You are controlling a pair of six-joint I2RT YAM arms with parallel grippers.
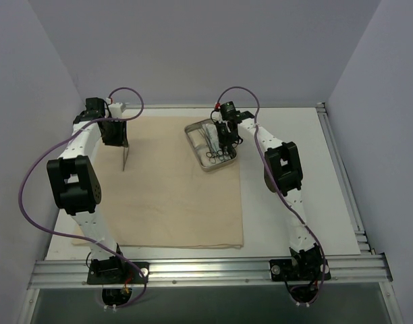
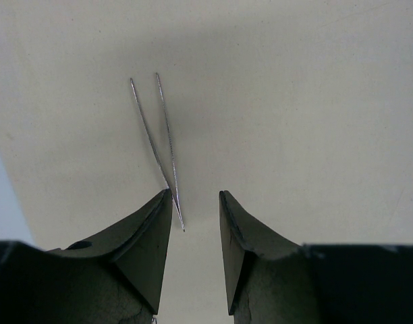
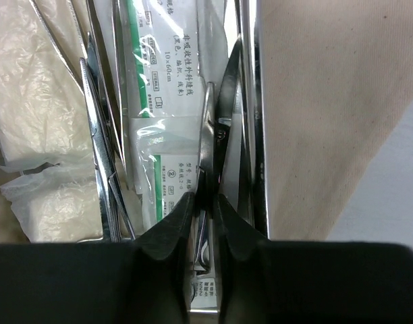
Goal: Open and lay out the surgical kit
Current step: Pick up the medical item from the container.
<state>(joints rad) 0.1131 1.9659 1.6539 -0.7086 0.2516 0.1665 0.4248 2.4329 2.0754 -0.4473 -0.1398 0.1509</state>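
Observation:
The beige cloth wrap (image 1: 173,202) lies spread flat on the table. Thin metal tweezers (image 2: 156,135) rest on it, seen from above as a thin line (image 1: 123,158). My left gripper (image 2: 196,194) hovers open over their near tip, holding nothing. At the cloth's far right the steel tray (image 1: 195,148) holds clear packets (image 3: 169,67), white gauze (image 3: 31,88), forceps (image 3: 98,135) and scissors (image 3: 208,128). My right gripper (image 3: 205,197) reaches down into the tray (image 1: 223,142), its fingers pressed against the scissors just below the blades.
White table surface (image 1: 294,148) borders the cloth on the right. Grey walls enclose the left, back and right sides. A metal rail (image 1: 213,270) carrying both arm bases runs along the near edge. Purple cables (image 1: 125,91) loop over each arm.

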